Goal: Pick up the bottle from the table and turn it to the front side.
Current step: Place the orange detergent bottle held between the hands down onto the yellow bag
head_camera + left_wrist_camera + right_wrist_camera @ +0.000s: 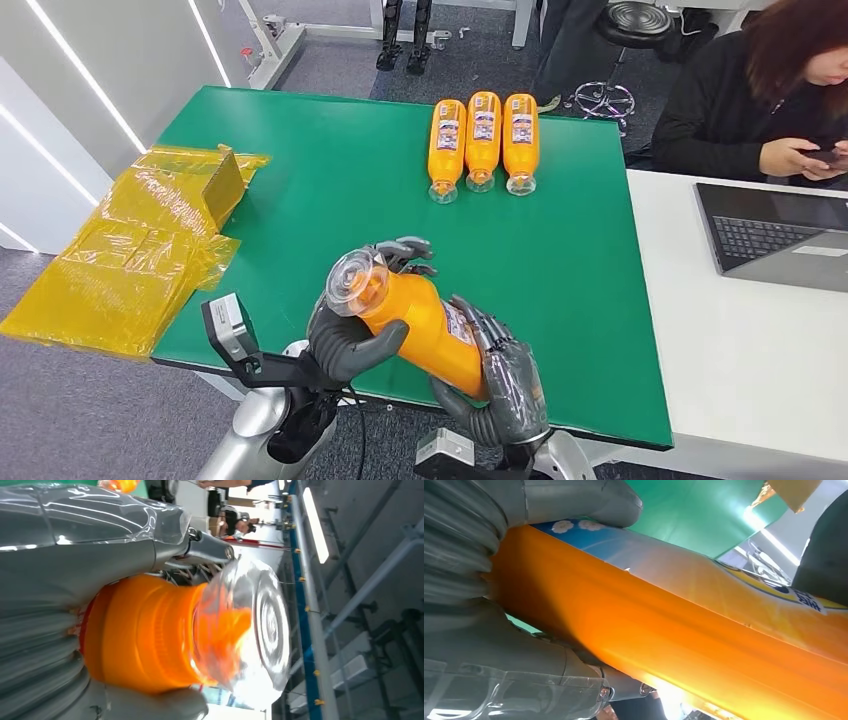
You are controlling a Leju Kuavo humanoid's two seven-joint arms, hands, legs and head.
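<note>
An orange bottle (420,322) with a clear cap (355,282) is lifted above the near edge of the green table (330,190), tilted with its cap end up and to the left. My left hand (352,335) grips it just below the cap. My right hand (500,385) holds its lower end, where the label (460,325) shows. In the left wrist view the clear cap (260,630) and orange neck (145,635) sit close in front of my left hand (75,555). The right wrist view has my right hand (499,645) wrapped around the orange bottle body (674,640).
Three more orange bottles (483,140) lie side by side at the table's far edge, caps toward me. Yellow plastic bags (140,250) and a box lie partly over the left edge. A white desk (740,330) with a laptop (780,235) stands on the right, where a person (770,90) sits.
</note>
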